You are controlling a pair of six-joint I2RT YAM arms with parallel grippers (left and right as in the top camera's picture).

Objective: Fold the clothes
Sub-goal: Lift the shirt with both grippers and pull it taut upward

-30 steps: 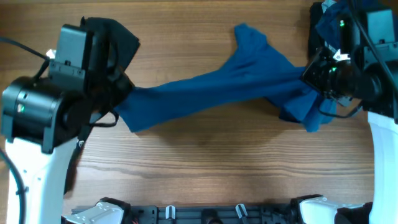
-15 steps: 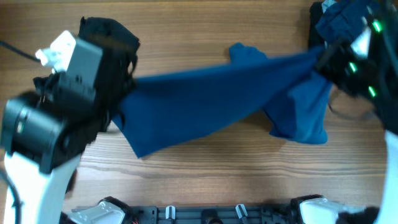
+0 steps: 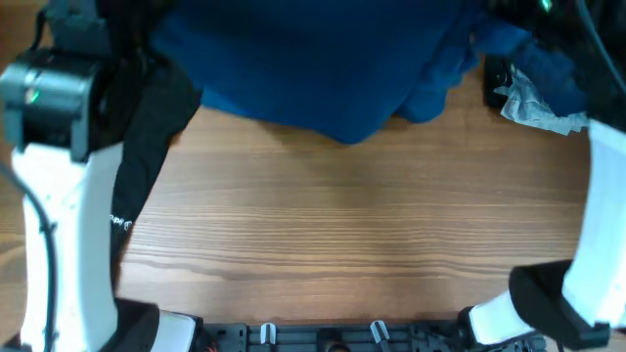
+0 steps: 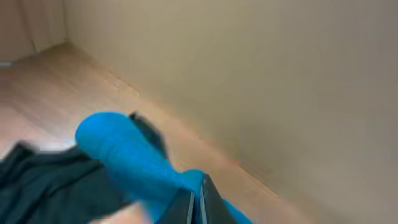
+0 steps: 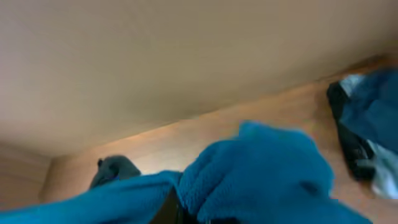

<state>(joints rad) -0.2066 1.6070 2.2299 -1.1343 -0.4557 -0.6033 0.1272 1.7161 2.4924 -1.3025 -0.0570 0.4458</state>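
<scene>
Now the large plain teal-blue short-sleeved shirt hangs spread above the far edge of the wooden table, stretched between both arms. The left gripper is clamped on one end, the right gripper on the bunched other end. A limp black garment drapes near the left edge.

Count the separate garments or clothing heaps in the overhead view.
3. The teal-blue shirt fills the top of the view; a black garment lies at the left; a navy and pale heap sits far right. The heap may hold several pieces.
</scene>
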